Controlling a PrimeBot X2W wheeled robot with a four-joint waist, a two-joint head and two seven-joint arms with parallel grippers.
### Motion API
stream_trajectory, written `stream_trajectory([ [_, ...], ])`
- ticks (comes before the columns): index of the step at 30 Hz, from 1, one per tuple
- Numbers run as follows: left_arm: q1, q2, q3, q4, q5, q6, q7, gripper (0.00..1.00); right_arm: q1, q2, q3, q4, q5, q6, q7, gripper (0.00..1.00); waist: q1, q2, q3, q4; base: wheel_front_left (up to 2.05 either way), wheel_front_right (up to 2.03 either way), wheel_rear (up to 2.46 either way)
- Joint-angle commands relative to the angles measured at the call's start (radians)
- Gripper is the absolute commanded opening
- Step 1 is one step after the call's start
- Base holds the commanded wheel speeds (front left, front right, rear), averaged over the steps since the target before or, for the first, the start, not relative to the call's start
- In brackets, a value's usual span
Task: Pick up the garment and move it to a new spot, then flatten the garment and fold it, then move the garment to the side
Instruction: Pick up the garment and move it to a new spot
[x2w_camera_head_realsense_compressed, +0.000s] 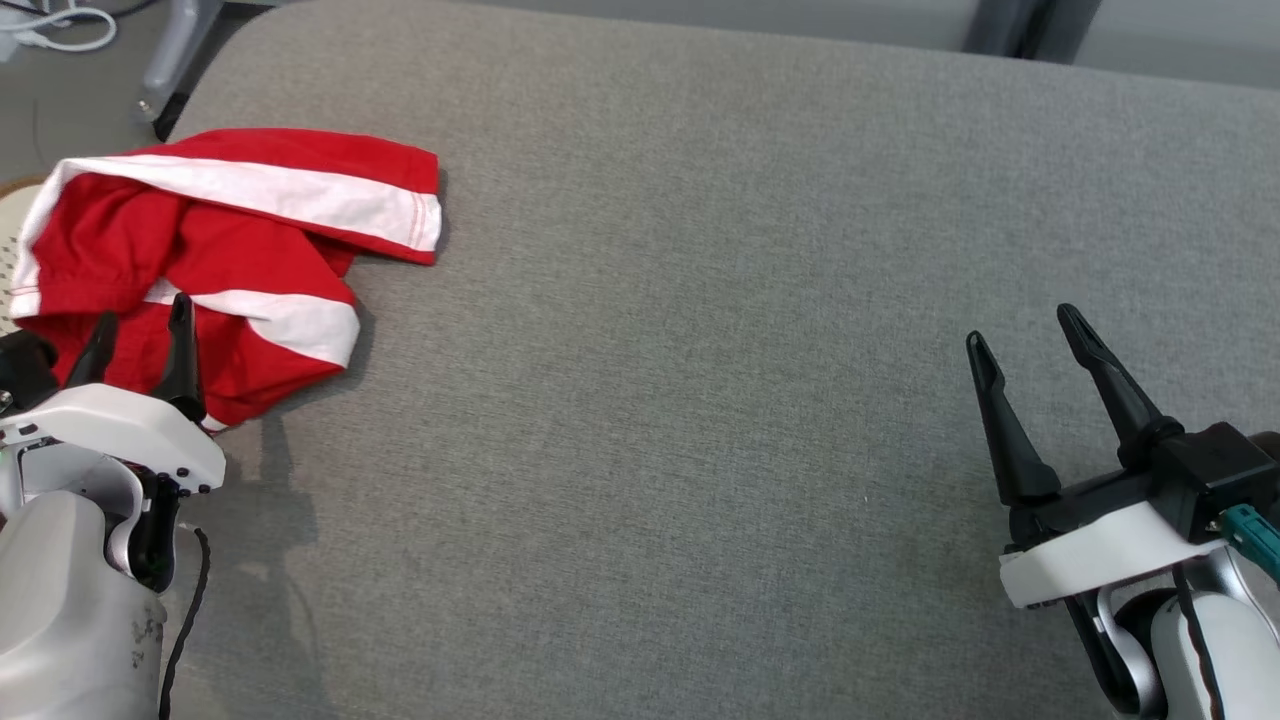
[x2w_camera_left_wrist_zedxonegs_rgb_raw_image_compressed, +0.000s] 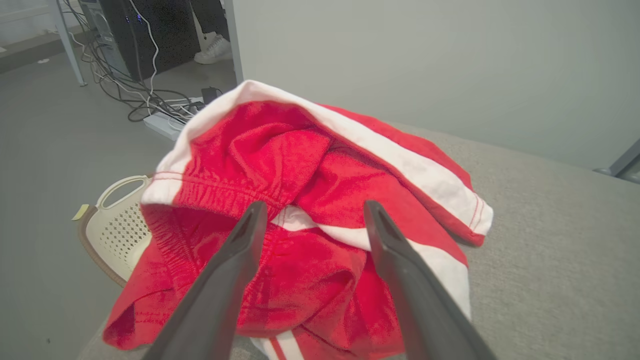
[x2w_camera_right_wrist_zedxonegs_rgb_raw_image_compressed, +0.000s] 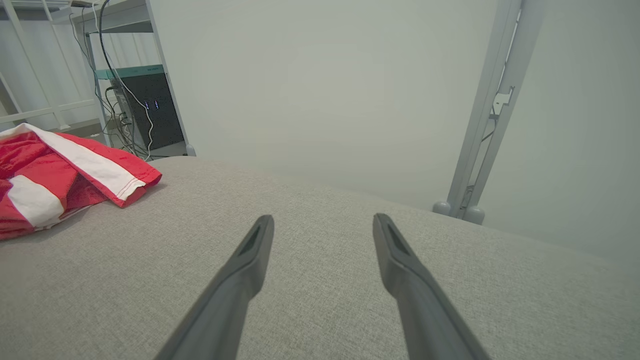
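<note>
Head view: left gripper and right gripper gape empty, the left over the garment bunched at the left edge of the table. A shallow pinch could drag it off.

White basket partly hidden beneath garment, garment's near edge cropped at bottom

A grey fabric-covered table stands before a plain pale wall and a grey metal post, while the grey floor beyond its left end holds a black computer tower, tangled cables and a cream perforated basket.
</note>
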Motion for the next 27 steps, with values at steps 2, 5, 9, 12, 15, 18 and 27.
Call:
stream_trajectory([
  [2,-0.049,0.01,-0.02,0.073,-0.023,-0.008,0.02,1.0,-0.026,-0.011,0.003,-0.011,-0.006,0.002,0.003,1.0,-0.0001,0.0,0.078,-0.05,0.0,0.0,0.0],
  [5,-0.084,0.011,-0.048,0.148,-0.06,-0.009,0.05,1.0,-0.036,-0.013,0.004,-0.013,-0.011,0.002,0.003,1.0,-0.0001,0.0,0.101,-0.054,0.0,0.0,0.0],
  [9,-0.108,0.015,-0.113,0.194,-0.121,-0.01,0.101,0.67,-0.048,-0.01,0.005,-0.012,-0.012,0.002,0.003,1.0,-0.0001,0.0,0.115,-0.054,0.0,0.0,0.0],
  [12,-0.119,0.039,-0.149,0.199,-0.145,-0.01,0.073,0.0,-0.058,-0.009,0.004,-0.004,-0.013,0.002,0.0,1.0,-0.0001,0.0,0.116,-0.051,0.0,0.0,0.0],
  [15,-0.135,0.056,-0.166,0.202,-0.14,-0.009,0.025,0.0,-0.06,-0.008,-0.001,0.003,-0.011,0.002,-0.004,1.0,-0.0001,0.0,0.109,-0.046,0.0,0.0,0.0],
  [18,-0.154,0.082,-0.178,0.215,-0.119,-0.009,-0.058,0.0,-0.053,-0.004,-0.008,0.021,-0.001,0.002,-0.018,1.0,-0.0001,0.0,0.08,-0.039,0.0,0.0,0.0],
  [27,-0.18,0.164,-0.155,0.09,-0.049,0.044,-0.1,0.0,-0.03,0.019,-0.026,0.058,0.009,0.002,-0.058,1.0,-0.0001,0.0,-0.022,-0.055,0.0,0.0,0.0],
])
